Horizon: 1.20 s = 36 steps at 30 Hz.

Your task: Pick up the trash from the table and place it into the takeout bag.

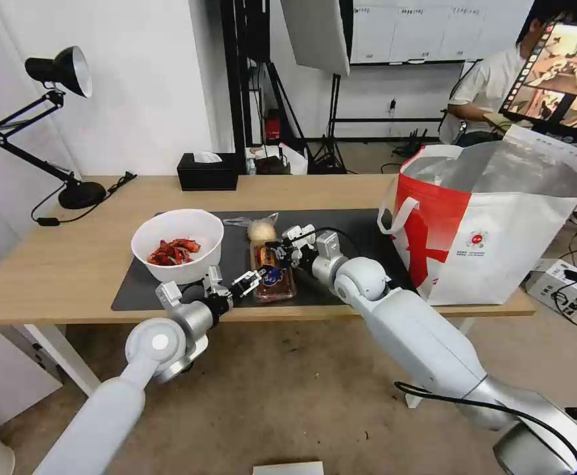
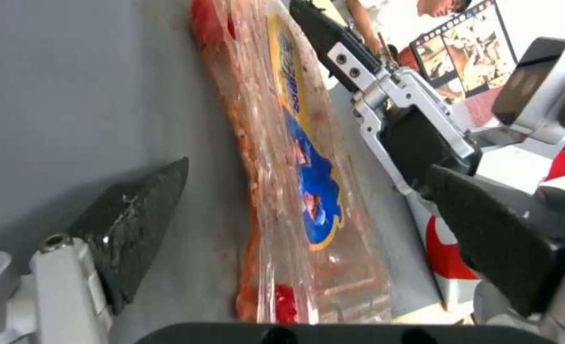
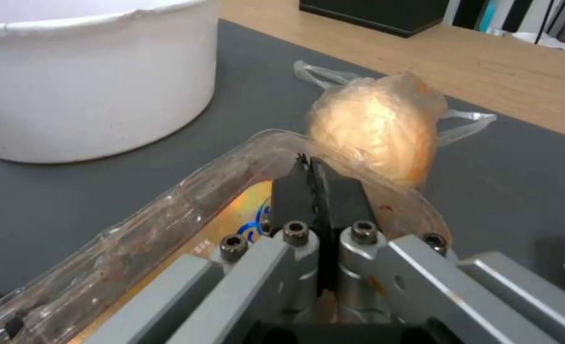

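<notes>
The tray (image 1: 274, 276) runs lengthwise away from the robot; the right end effector (image 1: 287, 247) is clenched on its far rim, the left end effector (image 1: 232, 285) released beside its near end.

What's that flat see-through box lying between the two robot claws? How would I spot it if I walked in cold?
Start at the long wooden table and its dark grey mat. On the mat's near edge, between the white bowl and the big red-and-white takeout bag, lies the clear plastic clamshell tray. Unlike its neighbours, it is flat, transparent, smeared with reddish leftovers and carries a blue-and-yellow label.
</notes>
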Motion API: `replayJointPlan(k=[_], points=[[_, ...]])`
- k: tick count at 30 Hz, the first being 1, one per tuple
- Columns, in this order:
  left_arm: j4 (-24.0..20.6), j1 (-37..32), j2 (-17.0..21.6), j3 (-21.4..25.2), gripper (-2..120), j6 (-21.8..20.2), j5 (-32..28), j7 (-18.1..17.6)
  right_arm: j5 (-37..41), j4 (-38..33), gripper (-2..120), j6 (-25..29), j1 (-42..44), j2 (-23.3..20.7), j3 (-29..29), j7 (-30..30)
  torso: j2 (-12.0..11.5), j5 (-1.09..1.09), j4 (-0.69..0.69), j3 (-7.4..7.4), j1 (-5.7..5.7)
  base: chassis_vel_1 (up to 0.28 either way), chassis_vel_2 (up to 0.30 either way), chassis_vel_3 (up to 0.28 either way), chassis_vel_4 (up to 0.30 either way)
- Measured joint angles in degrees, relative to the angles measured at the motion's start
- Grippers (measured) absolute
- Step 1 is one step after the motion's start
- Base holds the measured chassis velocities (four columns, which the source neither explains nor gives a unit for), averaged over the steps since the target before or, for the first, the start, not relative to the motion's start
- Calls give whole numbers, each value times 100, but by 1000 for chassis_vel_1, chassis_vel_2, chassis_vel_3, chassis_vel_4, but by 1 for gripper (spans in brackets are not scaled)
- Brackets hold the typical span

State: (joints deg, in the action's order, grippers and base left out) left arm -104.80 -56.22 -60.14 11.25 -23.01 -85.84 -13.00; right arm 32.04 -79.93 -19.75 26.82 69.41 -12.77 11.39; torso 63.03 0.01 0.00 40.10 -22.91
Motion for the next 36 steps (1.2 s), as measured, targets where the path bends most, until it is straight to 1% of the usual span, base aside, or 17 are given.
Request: replayJointPlan(k=[5,7,8,12,15,17,18,19,21,22,25,26,29,30,31,33,36], points=[[100,58,-62,-61,99,79,124,-58,1,-1,0,-1,29,7,13,-11,2,1,-1,-3,2,0,0,0,0],[149,62,-74,-81,92,149,190,-105,1,-1,0,-1,45,11,19,-19,3,2,-1,-3,4,0,0,0,0],[149,62,-74,-81,92,149,190,-105,1,-1,0,-1,45,11,19,-19,3,2,-1,-3,4,0,0,0,0],[188,61,-79,-88,80,167,243,-151,2,2,0,0,48,14,24,-23,3,1,1,-2,3,0,0,0,0],[220,66,-70,-104,65,170,266,-181,4,11,0,0,47,14,26,-24,1,-1,2,0,2,0,0,0,0],[224,66,-60,-108,60,170,269,-190,5,12,0,-1,45,15,26,-25,0,-2,3,1,0,0,0,0,0],[227,62,-50,-112,55,170,273,-197,7,12,0,-1,42,16,26,-27,-1,-2,2,1,-1,0,0,0,0],[227,62,-50,-112,55,170,273,-197,7,12,0,-1,42,16,26,-27,-1,-2,2,1,-1,0,0,0,0],[229,51,-35,-114,43,171,277,-213,11,12,0,-1,38,17,26,-34,-2,-3,1,2,-3,0,0,0,0],[229,51,-35,-114,43,171,277,-213,11,12,0,-1,38,17,26,-34,-2,-3,1,2,-3,0,0,0,0],[201,32,-23,-137,27,160,262,-213,20,8,0,-8,32,18,26,-43,-2,-4,-2,2,-3,0,0,0,0],[201,32,-23,-137,27,160,262,-213,20,8,0,-8,32,18,26,-43,-2,-4,-2,2,-3,0,0,0,0],[151,21,10,-126,14,161,248,-202,38,-17,0,-16,36,17,28,-51,-3,-3,-3,2,-3,0,0,0,0],[151,21,10,-126,14,161,248,-202,38,-17,0,-16,36,17,28,-51,-3,-3,-3,2,-3,0,0,0,0],[126,15,29,-114,7,162,243,-200,47,-32,0,-20,46,15,34,-57,-2,-3,-2,2,-3,0,0,0,0],[77,-10,73,-83,1,162,232,-203,58,-69,0,-30,76,15,60,-66,-2,-2,-1,1,-2,0,0,0,0],[18,-50,112,-40,0,171,219,-211,65,-119,0,-38,115,11,95,-78,-2,-2,-1,1,-2,0,0,0,0]])
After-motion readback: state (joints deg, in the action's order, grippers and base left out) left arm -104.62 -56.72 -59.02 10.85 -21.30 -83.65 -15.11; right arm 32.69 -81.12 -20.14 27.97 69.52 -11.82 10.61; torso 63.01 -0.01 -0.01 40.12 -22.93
